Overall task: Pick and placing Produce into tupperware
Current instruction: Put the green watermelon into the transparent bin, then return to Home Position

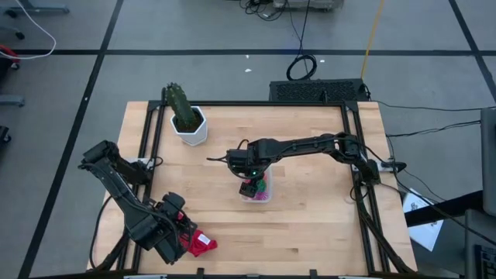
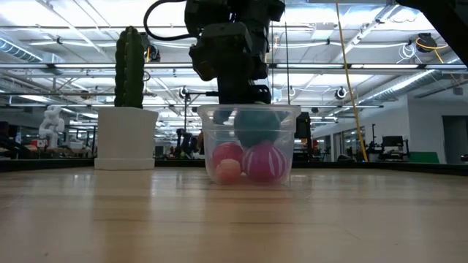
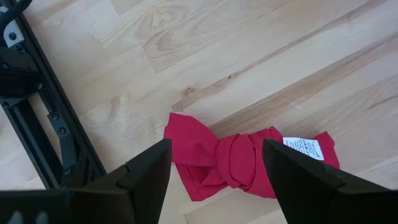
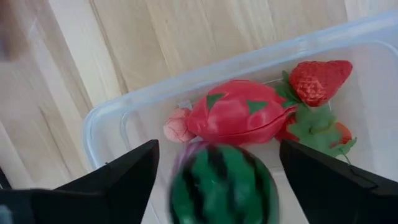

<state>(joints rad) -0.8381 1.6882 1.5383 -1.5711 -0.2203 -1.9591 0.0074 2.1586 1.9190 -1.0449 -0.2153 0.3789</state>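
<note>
The right gripper (image 1: pixel 249 184) is hanging directly over the tub (image 2: pixel 251 146) near the table's middle, fingers spread apart and gripping nothing. The watermelon ball (image 4: pixel 222 183) is sitting between those open fingers, blurred, apparently just let go and dropping into the tub. Already lying inside are a red-pink piece with green marks (image 4: pixel 239 112), a strawberry (image 4: pixel 319 79), a small pink piece (image 4: pixel 177 127) and another red piece with green leaves (image 4: pixel 323 131).

No produce is showing loose on the table (image 1: pixel 310 225), so the task is judged nearly complete; only the gripper's withdrawal appears to be left.

The left gripper (image 3: pixel 214 171) is waiting at the near-left corner, open above the red cloth (image 3: pixel 239 158).

The low view is showing a purple striped ball (image 2: pixel 265 162) at the tub's bottom, which the right wrist view does not clearly give. Only the wrist view is resolving the strawberry. The high view is confirming the surrounding tabletop.
</note>
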